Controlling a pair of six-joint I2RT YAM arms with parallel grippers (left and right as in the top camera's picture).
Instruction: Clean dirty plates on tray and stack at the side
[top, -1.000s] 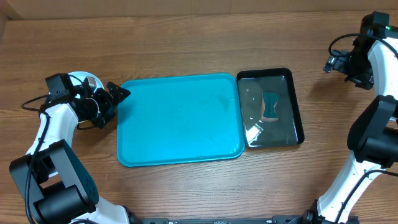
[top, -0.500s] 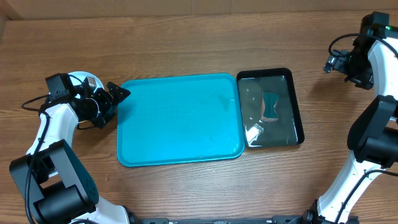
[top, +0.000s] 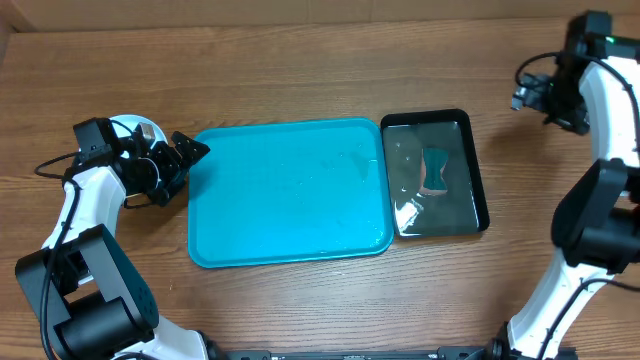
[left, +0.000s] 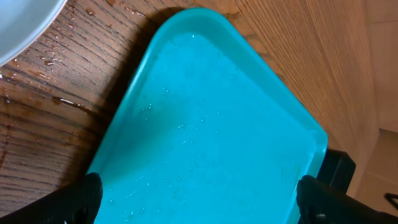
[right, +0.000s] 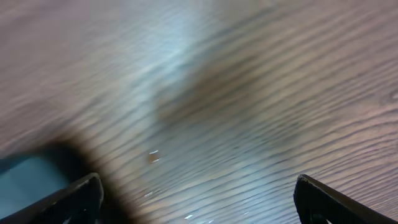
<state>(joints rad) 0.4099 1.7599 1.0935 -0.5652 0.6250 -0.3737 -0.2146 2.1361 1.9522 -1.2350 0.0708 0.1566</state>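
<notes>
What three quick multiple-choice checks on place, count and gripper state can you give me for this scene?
1. Next to the turquoise tray, the black tray sits: A) on its left B) on its right C) on top of it.
2. How many plates lie on that tray: A) three B) one C) none.
3. The left gripper is: A) open B) shut on a plate C) shut on the rim.
Answers: B, the overhead view shows it at the right edge; C, the surface is bare; A, the fingers stand wide apart.
</notes>
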